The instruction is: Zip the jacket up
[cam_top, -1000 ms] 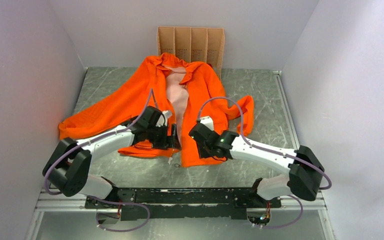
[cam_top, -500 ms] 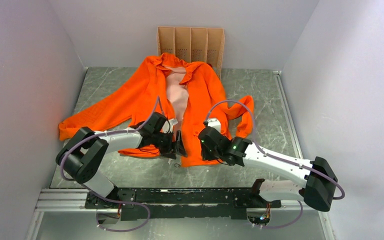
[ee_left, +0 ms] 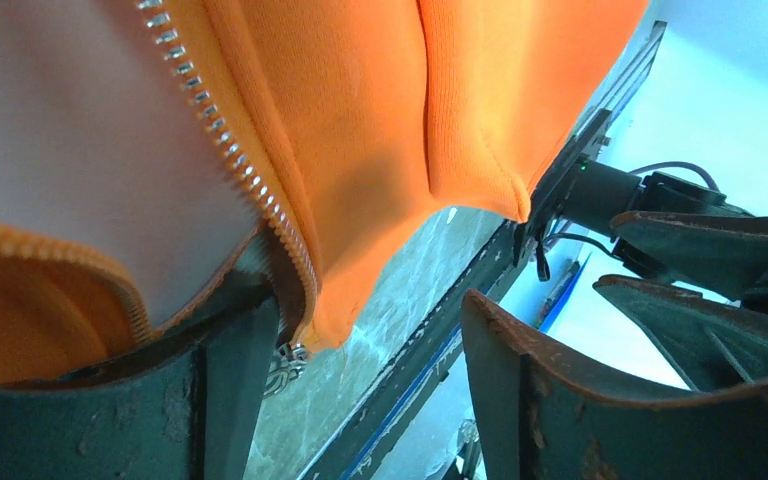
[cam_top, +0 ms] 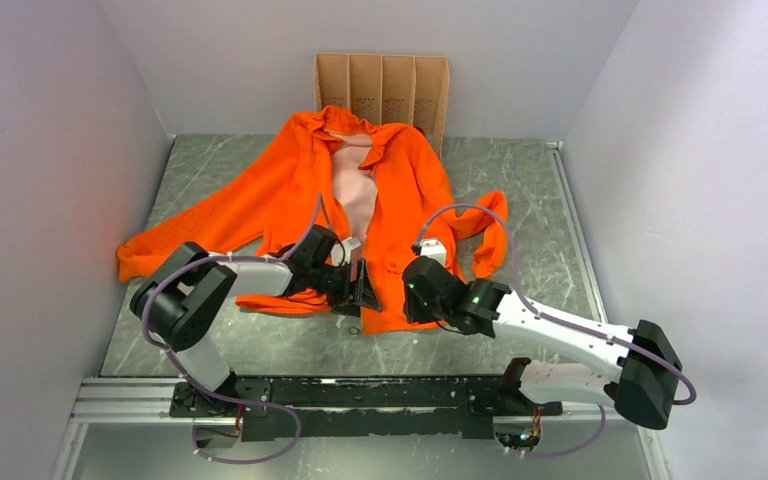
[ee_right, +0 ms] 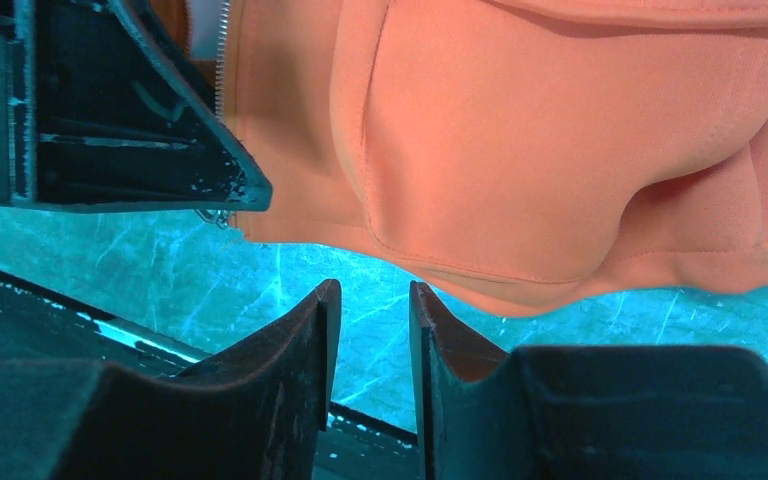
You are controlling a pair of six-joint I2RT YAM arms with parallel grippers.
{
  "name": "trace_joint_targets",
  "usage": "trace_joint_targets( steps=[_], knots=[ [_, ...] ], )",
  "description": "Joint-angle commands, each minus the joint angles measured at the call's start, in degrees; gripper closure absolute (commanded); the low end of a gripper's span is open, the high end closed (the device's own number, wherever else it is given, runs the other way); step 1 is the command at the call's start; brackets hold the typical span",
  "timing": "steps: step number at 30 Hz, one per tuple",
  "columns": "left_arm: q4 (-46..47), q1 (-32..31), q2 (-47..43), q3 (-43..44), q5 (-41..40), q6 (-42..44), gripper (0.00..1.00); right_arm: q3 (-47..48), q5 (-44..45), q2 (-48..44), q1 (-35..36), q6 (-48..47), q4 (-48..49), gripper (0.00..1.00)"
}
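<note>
The jacket [cam_top: 410, 190] is not zipped yet. At its 6 o'clock edge, the left gripper [ee_left: 365, 305] is wide by the zipper [ee_left: 230, 150]; the right gripper [ee_right: 372, 290] is narrow, empty.

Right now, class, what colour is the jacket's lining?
Pale pink lining, clearest in the top external view.

The left wrist view cuts the zipper [ee_left: 230, 150] off at its top edge, and a finger [ee_left: 110, 420] half hides the small metal pull [ee_left: 285, 362]. From above, the left gripper [cam_top: 360, 290] and its wrist cover the bottom of the jacket [cam_top: 400, 190] opening. The collar masks the foot of the cardboard divider box [cam_top: 382, 88]. The right wrist view crops the pocket [ee_right: 520, 150] at the top, and whether the right gripper [ee_right: 372, 290] touches the hem cannot be told.
</note>
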Motion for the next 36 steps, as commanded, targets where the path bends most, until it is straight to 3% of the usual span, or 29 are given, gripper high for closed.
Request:
trace_joint_targets(
  steps=[1, 10, 12, 15, 16, 26, 36],
  knots=[
    [5.4, -0.5, 2.4, -2.0, 0.1, -0.6, 0.28, -1.3, 0.2, -1.7, 0.2, 1.5, 1.9, 0.66],
    [8.9, -0.2, 3.4, -1.8, -1.0, -0.5, 0.45, -2.3, -1.8, -3.0, 0.3, 2.0, 3.6, 0.66],
    [10.6, 0.3, 2.9, -1.8, -0.9, -0.4, 0.58, -2.4, -2.4, -3.5, 0.3, 2.0, 4.0, 0.67],
    [12.8, 0.6, 2.1, -1.5, -0.5, -1.2, 0.9, -3.1, -3.0, -5.1, 0.3, 2.3, 5.0, 0.67],
    [13.6, 0.6, 1.7, -1.3, -0.3, -1.4, 0.92, -3.3, -3.1, -5.7, 0.3, 2.2, 5.5, 0.68],
    [22.0, 1.9, -3.7, -0.5, 2.8, -4.7, 0.92, -5.2, -6.4, -13.4, 0.0, 0.8, 12.2, 0.7],
    [31.6, 3.2, -5.6, 0.6, 8.5, -9.9, 0.92, -4.1, -11.6, -13.4, -1.4, 1.9, 15.6, 0.51]
  ],
)
